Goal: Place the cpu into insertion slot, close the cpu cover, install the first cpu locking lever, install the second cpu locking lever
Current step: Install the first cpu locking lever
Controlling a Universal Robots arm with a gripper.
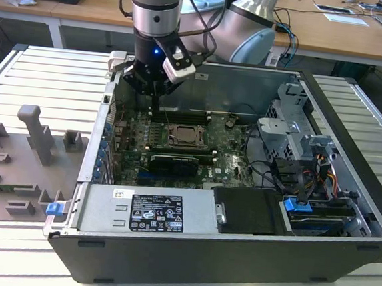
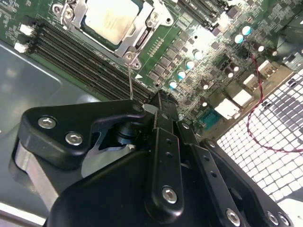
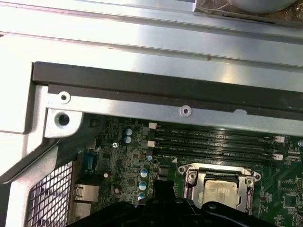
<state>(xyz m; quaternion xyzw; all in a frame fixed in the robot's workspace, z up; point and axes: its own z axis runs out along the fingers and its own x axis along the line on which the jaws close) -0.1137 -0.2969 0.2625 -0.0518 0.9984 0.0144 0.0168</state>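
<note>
My black pincer (image 1: pixel 155 112), fingers clenched together, hangs beside the pale silver square cpu (image 2: pixel 111 19) under its shut silver frame cover (image 2: pixel 142 45); I cannot read the white label (image 1: pixel 156 212).

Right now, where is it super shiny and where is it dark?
First wrist view: the case wall glares nearly white. Second wrist view: the cpu and the mesh grille shine bright. Exterior view: the motherboard sits in shade, a blue light glowing on the arm.
</note>
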